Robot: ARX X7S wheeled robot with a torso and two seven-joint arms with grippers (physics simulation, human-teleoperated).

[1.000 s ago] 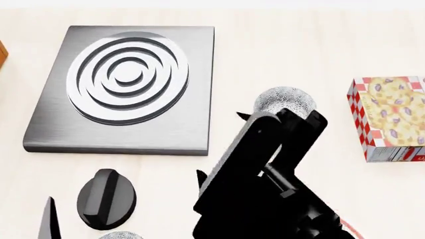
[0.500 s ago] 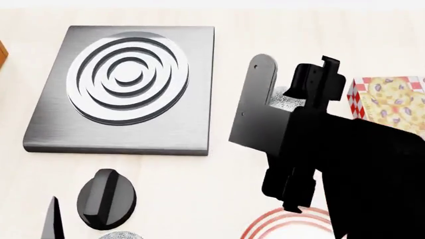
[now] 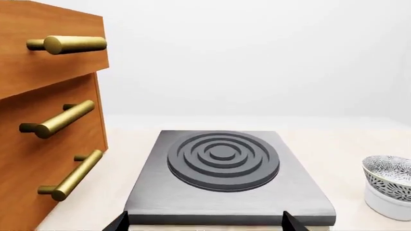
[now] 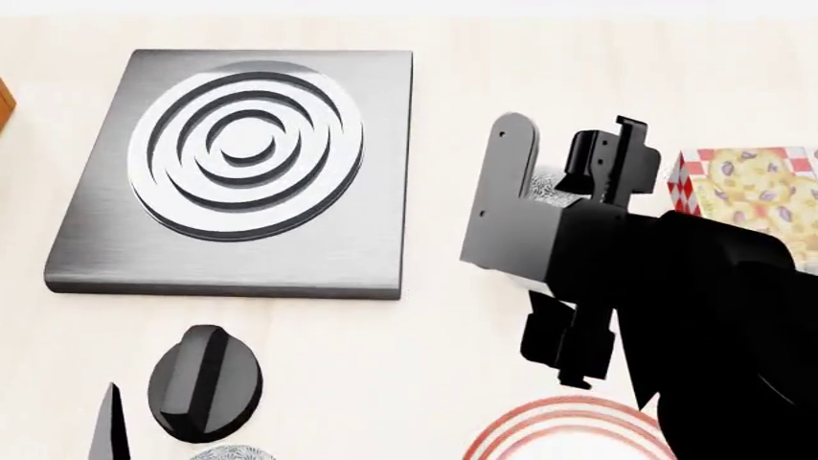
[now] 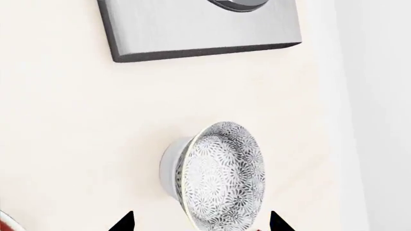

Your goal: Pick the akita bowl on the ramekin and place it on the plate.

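Since the akita bowl point(image 5: 222, 175) sits on the ramekin point(image 5: 170, 168) just short of the stove plate's point(image 5: 199, 29) near edge, directly ahead of the wide-open right gripper point(image 5: 200, 224), that arm is nearer, the plate point(image 4: 562, 433) behind it

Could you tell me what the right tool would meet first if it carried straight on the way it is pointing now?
Most likely the akita bowl: in the right wrist view it sits on the ramekin, directly ahead between the tips of the open right tool. How much gap remains is unclear.
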